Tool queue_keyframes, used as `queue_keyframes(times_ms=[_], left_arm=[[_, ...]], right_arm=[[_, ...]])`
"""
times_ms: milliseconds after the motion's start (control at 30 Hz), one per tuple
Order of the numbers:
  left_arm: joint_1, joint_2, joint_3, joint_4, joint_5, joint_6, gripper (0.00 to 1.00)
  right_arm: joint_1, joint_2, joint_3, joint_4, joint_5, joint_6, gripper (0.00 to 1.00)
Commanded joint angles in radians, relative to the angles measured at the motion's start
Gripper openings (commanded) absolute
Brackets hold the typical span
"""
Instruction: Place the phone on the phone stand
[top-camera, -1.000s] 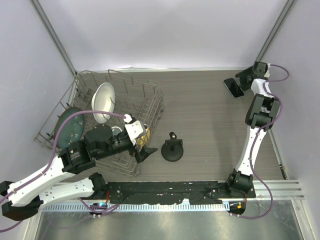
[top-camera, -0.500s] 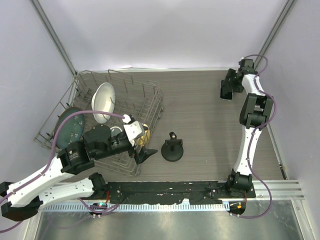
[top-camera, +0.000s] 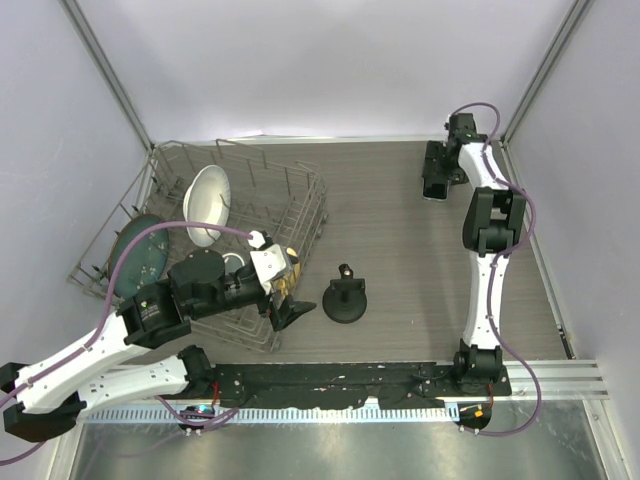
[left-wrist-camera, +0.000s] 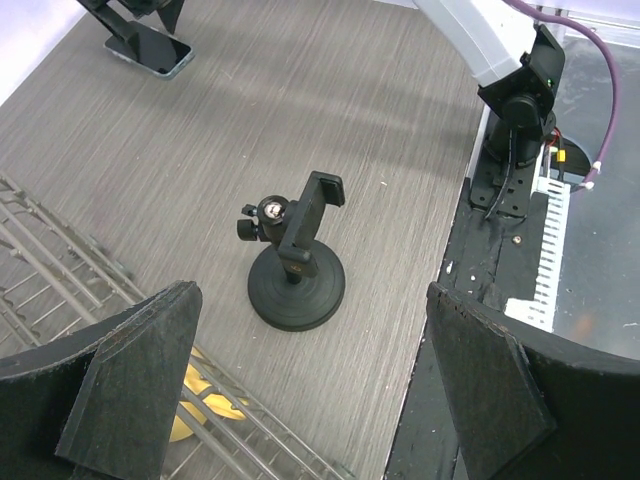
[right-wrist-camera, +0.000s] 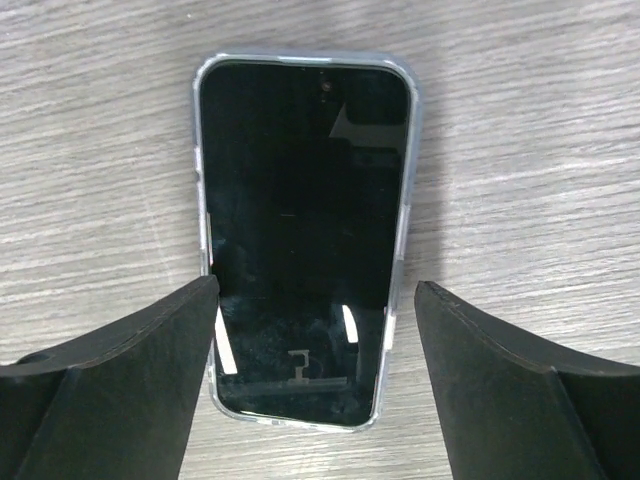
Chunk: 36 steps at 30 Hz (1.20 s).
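Note:
The phone, black with a clear case, lies flat on the wooden table at the far right; it also shows in the left wrist view. My right gripper is open just above it, one finger on each side of its near end. The left finger reaches the case edge; the right finger stands apart. The phone stand stands upright mid-table, with a round base and a clamp on top. My left gripper is open and empty, left of the stand.
A wire dish rack at the left holds a white bowl and a dark green plate. Its wires and a yellow item lie under my left gripper. A black rail runs along the near edge.
My right gripper has swung left along the back of the table. The phone beneath it now lies further left and turned. The left arm and the stand have not moved.

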Motion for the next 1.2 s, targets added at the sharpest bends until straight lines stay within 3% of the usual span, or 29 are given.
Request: queue_keyframes(times_ms=[0, 133, 333, 733, 933, 1167], left_arm=[[0.003, 0.002, -0.001, 0.033, 0.028, -0.008, 1.0], [0.003, 0.002, -0.009, 0.042, 0.031, -0.012, 1.0], [0.003, -0.003, -0.015, 0.042, 0.036, -0.01, 1.0], [0.003, -0.007, -0.018, 0.042, 0.048, -0.01, 1.0], [0.003, -0.017, -0.026, 0.044, 0.05, -0.012, 1.0], [0.003, -0.012, -0.029, 0.048, 0.056, -0.015, 1.0]], right_arm=[[-0.004, -0.071, -0.117, 0.016, -0.195, 0.0, 0.88], [-0.021, -0.053, -0.085, 0.029, -0.365, 0.034, 0.88], [-0.033, -0.034, -0.085, 0.03, -0.429, 0.05, 0.88], [0.034, 0.015, 0.027, -0.069, -0.206, 0.081, 0.89], [0.04, 0.058, 0.137, -0.163, -0.168, 0.202, 0.89], [0.071, -0.005, 0.145, -0.154, -0.048, 0.33, 0.89]])
